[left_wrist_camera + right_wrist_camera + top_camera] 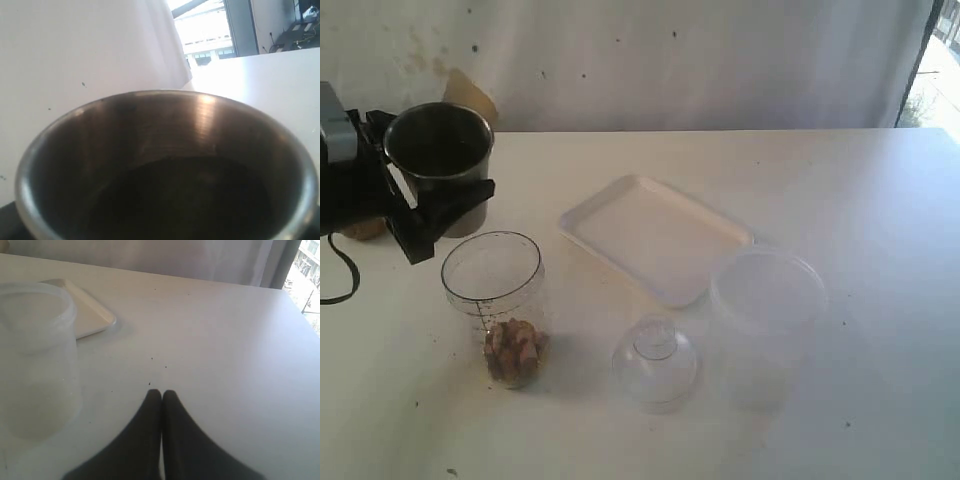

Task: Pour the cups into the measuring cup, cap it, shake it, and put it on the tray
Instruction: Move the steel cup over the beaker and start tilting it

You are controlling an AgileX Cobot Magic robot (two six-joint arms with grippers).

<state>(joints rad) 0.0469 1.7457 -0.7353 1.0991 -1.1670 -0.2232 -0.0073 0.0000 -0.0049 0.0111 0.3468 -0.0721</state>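
Note:
My left gripper is shut on the shiny steel tumbler, holding it upright at the far left, just behind the measuring cup. The tumbler fills the left wrist view; its inside is dark and it hides the fingers. The clear measuring cup stands open on the table with brown pieces at its bottom. A brown rounded wooden cup peeks out behind the left arm. The white tray lies mid-table. My right gripper is shut on nothing, well above bare table, outside the exterior view.
A wide frosted plastic tub stands just right of the tray and shows close beside the right gripper, with the tray's corner behind it. A clear domed lid rests in front of the tray. A tan object is behind the tumbler.

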